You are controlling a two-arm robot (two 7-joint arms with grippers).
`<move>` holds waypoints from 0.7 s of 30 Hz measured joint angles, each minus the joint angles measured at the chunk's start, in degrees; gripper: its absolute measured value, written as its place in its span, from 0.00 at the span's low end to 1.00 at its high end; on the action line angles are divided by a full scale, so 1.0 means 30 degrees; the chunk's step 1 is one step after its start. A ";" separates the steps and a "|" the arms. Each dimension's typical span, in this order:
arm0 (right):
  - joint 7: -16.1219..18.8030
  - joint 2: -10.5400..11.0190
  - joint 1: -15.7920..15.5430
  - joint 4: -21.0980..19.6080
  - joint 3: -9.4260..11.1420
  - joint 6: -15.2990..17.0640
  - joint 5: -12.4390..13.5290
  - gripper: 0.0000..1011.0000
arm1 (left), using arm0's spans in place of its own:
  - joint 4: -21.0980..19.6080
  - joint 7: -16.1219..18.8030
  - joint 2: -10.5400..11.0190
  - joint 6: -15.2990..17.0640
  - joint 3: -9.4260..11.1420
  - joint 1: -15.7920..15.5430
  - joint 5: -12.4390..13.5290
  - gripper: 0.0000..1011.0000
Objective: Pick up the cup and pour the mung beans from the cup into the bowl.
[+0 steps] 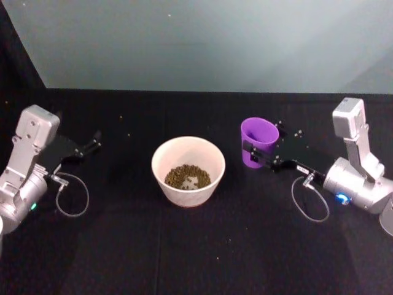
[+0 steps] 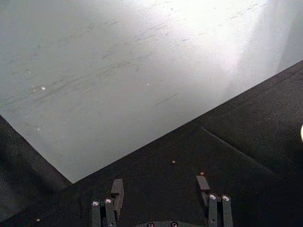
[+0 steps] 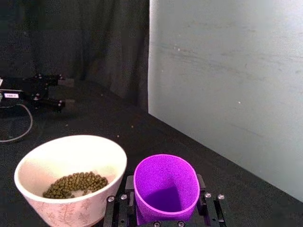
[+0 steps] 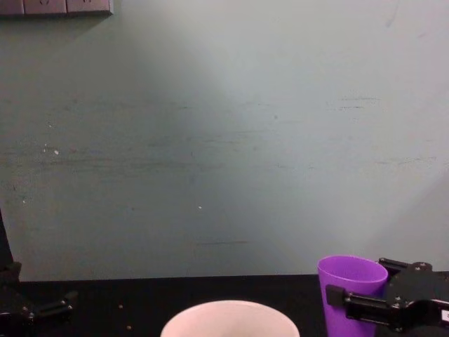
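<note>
gripping upright cup (image 1: 258, 142), right gripper (image 1: 253, 152), no legible writing

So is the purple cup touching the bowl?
Apart. In the head view, black table shows between the cup, held by the right gripper, and the bowl.

Head overhead; chest low — both see bowl (image 1: 188, 170)

My right gripper (image 3: 165, 215) clamps the purple cup (image 3: 165, 189), upright, nothing visible inside. Bowl (image 3: 71, 177) just beside it on the left, mung beans (image 3: 75, 184) in its bottom. Left gripper (image 3: 45, 92) far across the black table (image 3: 142, 132).
</note>
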 joint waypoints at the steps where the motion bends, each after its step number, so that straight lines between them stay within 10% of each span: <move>1: 0.0250 -0.0030 0.0103 0.0257 -0.0002 -0.0088 0.0058 0.72 | 0.0000 0.0000 -0.0001 0.0000 0.0000 -0.0001 0.0001 0.99; 21: 0.1798 -0.0335 0.0965 0.2425 -0.0682 -0.0365 0.0188 0.72 | 0.0000 0.0000 0.0000 -0.0001 -0.0001 0.0000 0.0001 0.99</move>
